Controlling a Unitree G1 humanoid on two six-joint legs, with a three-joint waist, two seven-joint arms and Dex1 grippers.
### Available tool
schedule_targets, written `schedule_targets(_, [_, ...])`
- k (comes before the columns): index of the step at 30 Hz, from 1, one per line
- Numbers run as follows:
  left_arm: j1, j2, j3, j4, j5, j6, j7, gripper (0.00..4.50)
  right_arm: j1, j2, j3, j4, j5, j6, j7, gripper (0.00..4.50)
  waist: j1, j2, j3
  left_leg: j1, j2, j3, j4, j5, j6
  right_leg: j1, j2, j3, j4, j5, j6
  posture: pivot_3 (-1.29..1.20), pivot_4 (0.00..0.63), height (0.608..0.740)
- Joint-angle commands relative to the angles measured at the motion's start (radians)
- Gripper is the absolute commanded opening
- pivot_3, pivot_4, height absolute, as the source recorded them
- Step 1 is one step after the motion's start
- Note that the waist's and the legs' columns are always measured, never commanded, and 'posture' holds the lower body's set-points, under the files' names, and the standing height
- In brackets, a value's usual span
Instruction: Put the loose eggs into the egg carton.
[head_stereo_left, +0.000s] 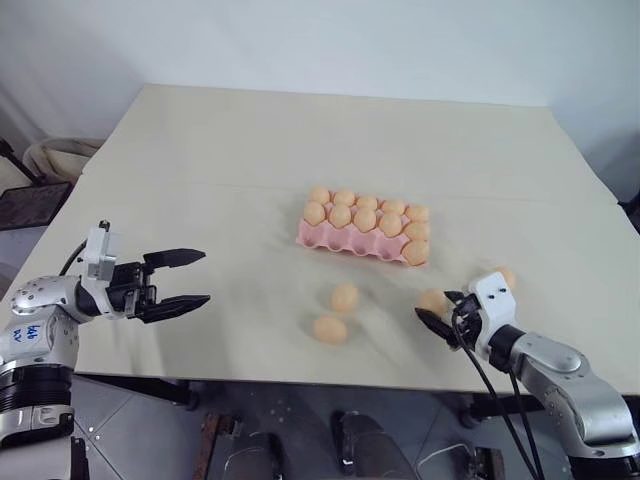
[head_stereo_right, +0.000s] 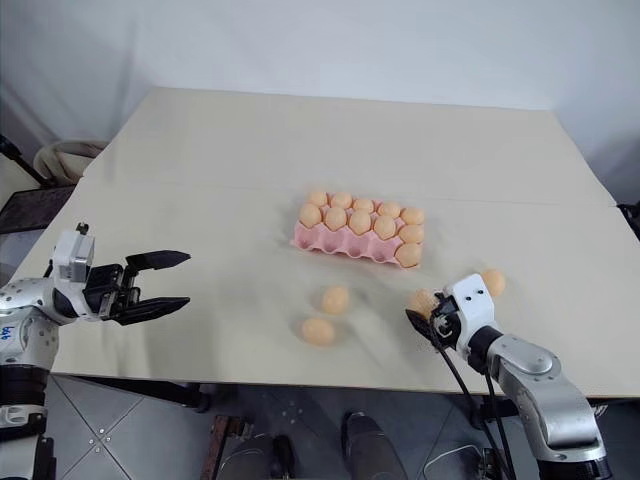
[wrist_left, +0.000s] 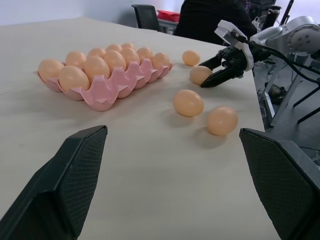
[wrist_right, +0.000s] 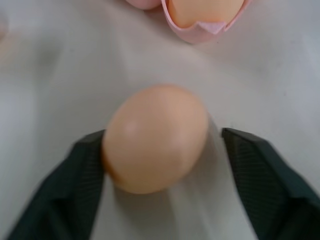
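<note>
I see a pale beige table (head_stereo_left: 200, 200) w/ the pink egg carton (head_stereo_left: 345, 242) near its middle & four loose eggs (head_stereo_left: 345, 297) on the near side, two just beside each other.

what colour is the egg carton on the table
Pink. The egg carton shows best in the left wrist view, its moulded cups holding pale orange-tan eggs.

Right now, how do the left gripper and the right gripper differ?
The left gripper hovers wide open above bare table, away from any egg. The right gripper sits low with one loose egg between its fingers, one finger touching, the other apart. Both have black fingers.
</note>
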Motion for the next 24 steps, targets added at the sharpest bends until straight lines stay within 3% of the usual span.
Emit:
schedule_targets(1, [-0.007, 0.003, 0.024, -0.028, -0.017, -0.017, -0.018, 4.5, -0.008, -0.006, -0.028, -0.033, 0.013, -0.018, 0.019, 2.11, 0.0, 0.0, 0.0, 0.0, 0.0, 0.0, 0.0, 0.0, 0.0, 0.0, 0.0, 0.0, 0.0, 0.0, 0.0, 0.0, 0.15, 0.74])
schedule_targets(3, [-0.009, 0.001, 0.024, -0.026, -0.016, -0.017, -0.015, 4.5, -0.012, -0.016, -0.035, -0.049, 0.016, -0.024, 0.032, 1.59, 0.0, 0.0, 0.0, 0.0, 0.0, 0.0, 0.0, 0.0, 0.0, 0.0, 0.0, 0.0, 0.0, 0.0, 0.0, 0.0, 0.15, 0.74])
schedule_targets(5, [-0.014, -0.002, 0.023, -0.023, -0.014, -0.02, -0.013, 4.5, -0.039, -0.023, -0.046, -0.076, 0.029, -0.017, 0.039, 1.41, -0.001, 0.0, 0.0, 0.0, 0.0, 0.0, 0.0, 0.0, 0.0, 0.0, 0.0, 0.0, 0.0, 0.0, 0.0, 0.0, 0.15, 0.74])
schedule_targets(9, [-0.019, -0.007, 0.022, -0.019, -0.013, -0.024, -0.011, 4.5, -0.181, -0.009, -0.051, -0.077, 0.054, 0.032, 0.003, 1.41, -0.006, 0.0, 0.0, 0.001, 0.0, 0.001, 0.001, 0.0, 0.0, 0.0, 0.0, -0.001, 0.001, 0.001, 0.001, 0.0, 0.15, 0.74])
schedule_targets(15, [-0.032, -0.018, 0.021, -0.015, -0.015, -0.035, -0.008, 4.5, -0.389, 0.044, 0.049, 0.036, 0.01, 0.061, -0.026, 1.41, -0.002, 0.0, 0.0, 0.0, 0.0, -0.001, 0.0, 0.001, -0.001, 0.0, 0.0, 0.001, 0.001, -0.001, -0.001, 0.0, 0.15, 0.74])
schedule_targets(24, [-0.052, -0.039, 0.055, -0.018, -0.026, -0.107, 0.002, 4.5, -0.567, 0.147, 0.204, 0.3, -0.125, -0.017, -0.037, 1.41, -0.003, 0.0, 0.0, -0.002, 0.002, -0.002, -0.002, 0.002, 0.0, -0.003, 0.0, -0.003, 0.002, 0.003, 0.005, 0.0, 0.15, 0.74])
